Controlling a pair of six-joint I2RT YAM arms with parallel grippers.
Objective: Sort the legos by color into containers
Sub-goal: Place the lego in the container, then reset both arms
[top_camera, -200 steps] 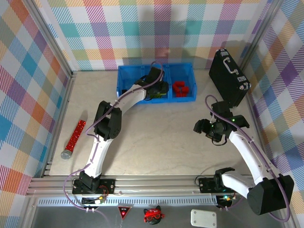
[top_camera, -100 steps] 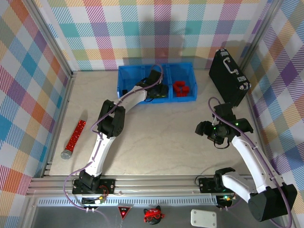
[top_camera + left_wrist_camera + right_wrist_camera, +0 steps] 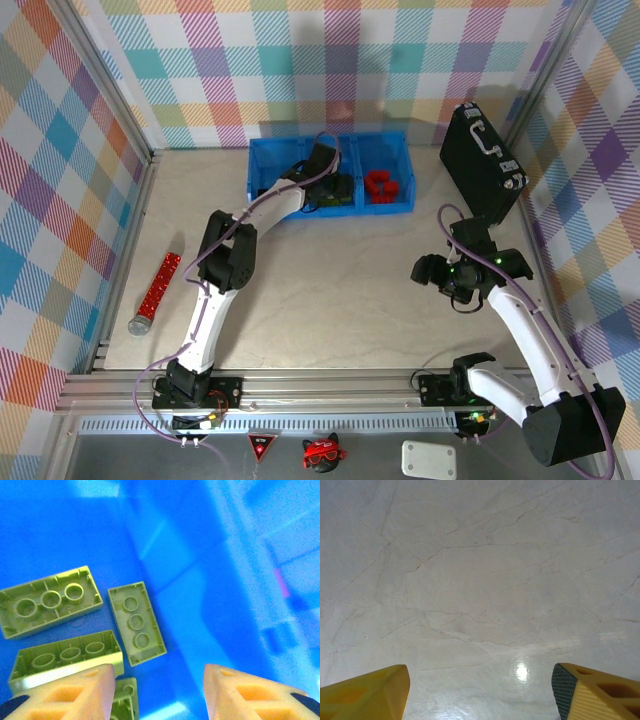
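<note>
My left gripper (image 3: 157, 687) hangs released, holding nothing, over lime green legos (image 3: 136, 622) lying undersides-up in the containers (image 3: 200, 555); my right gripper (image 3: 480, 685) gapes above the tabletop (image 3: 480, 580).

Overhead sees whole table (image 3: 350, 300); left wrist close inside containers (image 3: 262, 160); right wrist faces table.

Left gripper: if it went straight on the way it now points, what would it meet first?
Likely the blue bin's floor, though the nearest upturned lime brick lies close to that line; depth is unclear.
</note>
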